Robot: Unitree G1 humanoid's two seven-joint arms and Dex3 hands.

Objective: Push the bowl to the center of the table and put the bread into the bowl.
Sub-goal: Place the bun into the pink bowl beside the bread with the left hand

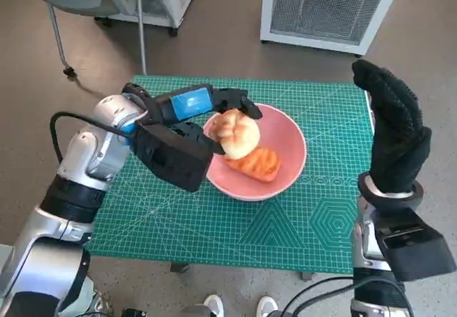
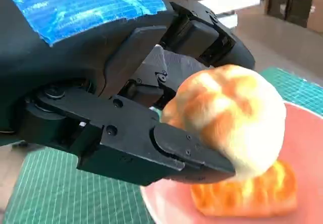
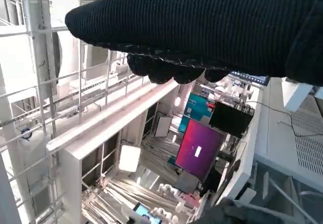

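Bread [image 1: 237, 133], a round roll, is pinched between the left hand [image 1: 187, 128] fingers [image 2: 192, 153], directly above the pink bowl [image 1: 293, 153] near tabletop [image 1: 178, 217] centre. Release remains. Right hand [image 1: 391, 135] hangs raised, holding nothing, fingers together.

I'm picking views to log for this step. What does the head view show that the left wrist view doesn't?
Only the head view shows the right hand raised at the table's edge, holding nothing, and the whole bowl on the green mat. Only the left wrist view shows the fingers pressed against the round bread close up. Both show the left hand holding that bread over the bowl, with an orange pastry inside.
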